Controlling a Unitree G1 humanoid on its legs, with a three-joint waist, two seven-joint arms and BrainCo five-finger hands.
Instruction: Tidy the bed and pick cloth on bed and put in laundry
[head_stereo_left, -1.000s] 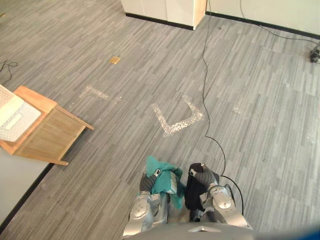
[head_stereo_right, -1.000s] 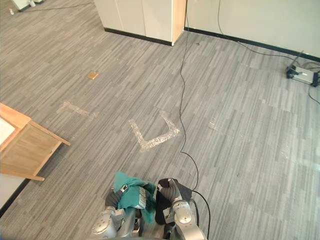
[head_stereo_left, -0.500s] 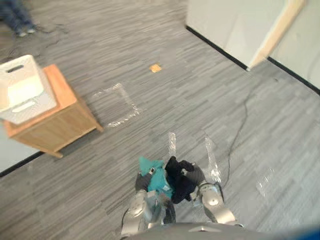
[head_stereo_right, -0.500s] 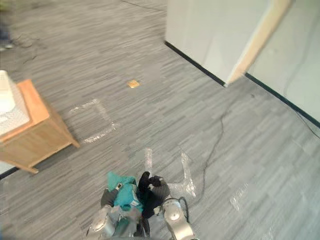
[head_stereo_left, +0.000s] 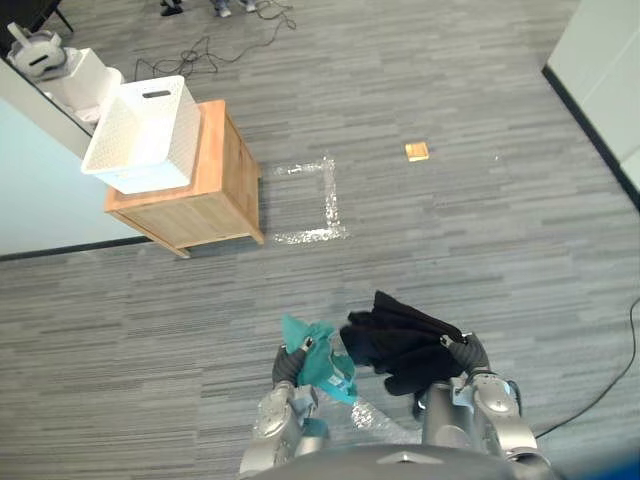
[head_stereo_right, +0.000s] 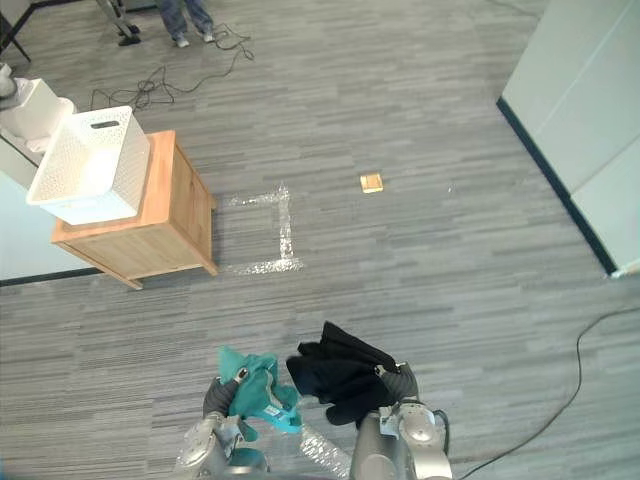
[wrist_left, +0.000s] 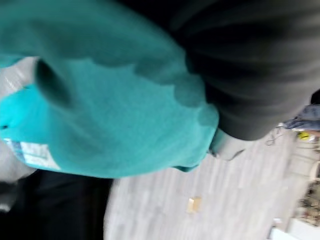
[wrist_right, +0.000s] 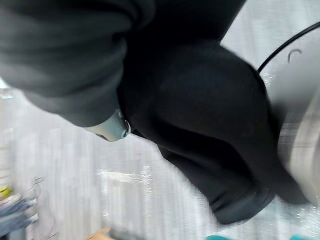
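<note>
Camera turned; left hand (head_stereo_left: 287, 364) grips teal cloth (head_stereo_left: 322, 358), right hand (head_stereo_left: 470, 356) seemingly black cloth (head_stereo_left: 400, 340).

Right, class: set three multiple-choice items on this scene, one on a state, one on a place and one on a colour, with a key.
1. The basket on the cabinet is:
A upside down
B upright
C on its side

2. The black cloth is:
A in the basket
B at the right hand
C on the cabinet

3. The cloth at the left hand is:
A teal
B red
C white

Key:
1 B, the basket's open top faces up.
2 B, it hangs bunched at that hand, above the floor.
3 A, it is plainly teal in both eye views.
</note>
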